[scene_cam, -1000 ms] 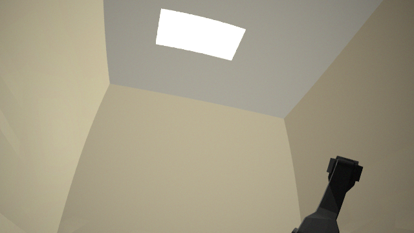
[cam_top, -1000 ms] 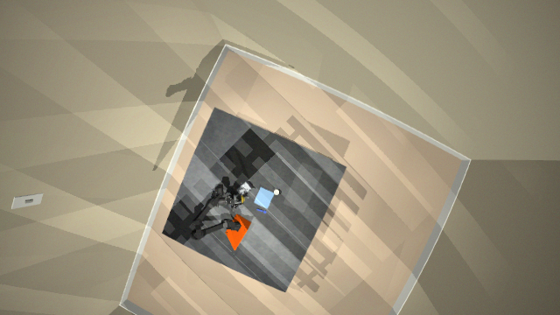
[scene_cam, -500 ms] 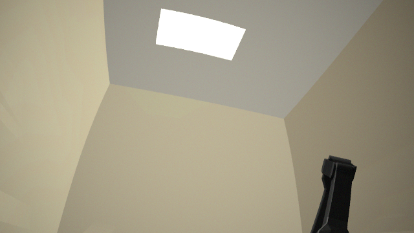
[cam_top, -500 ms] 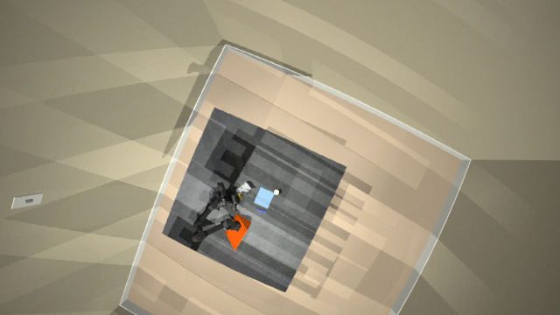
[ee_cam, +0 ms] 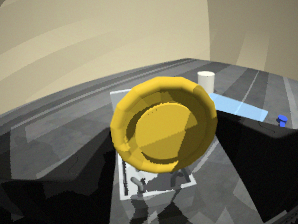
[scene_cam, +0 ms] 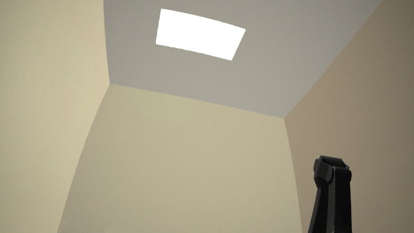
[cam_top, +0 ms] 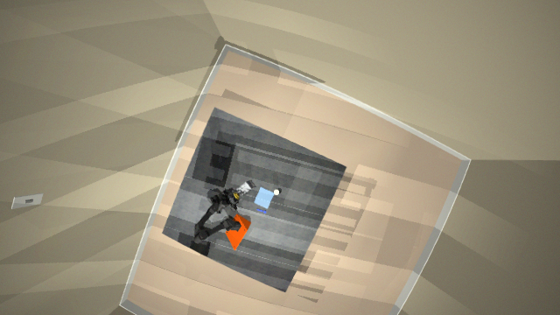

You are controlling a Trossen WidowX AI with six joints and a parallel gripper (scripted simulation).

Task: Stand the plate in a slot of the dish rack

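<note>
Plate [ee_cam: 164, 124], yellow, hangs on edge clamped in the gripper [ee_cam: 160, 176], fingers held fairly wide around its rim, above the dish rack [ee_cam: 154, 179] on the grey mat [ee_cam: 73, 143].

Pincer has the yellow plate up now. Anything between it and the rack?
Nothing visible blocks it. The pincer is shut on the yellow plate, held above the table, and the white dish rack shows just below and behind the plate. The white cylinder and light blue sheet lie farther off, to the side.
</note>
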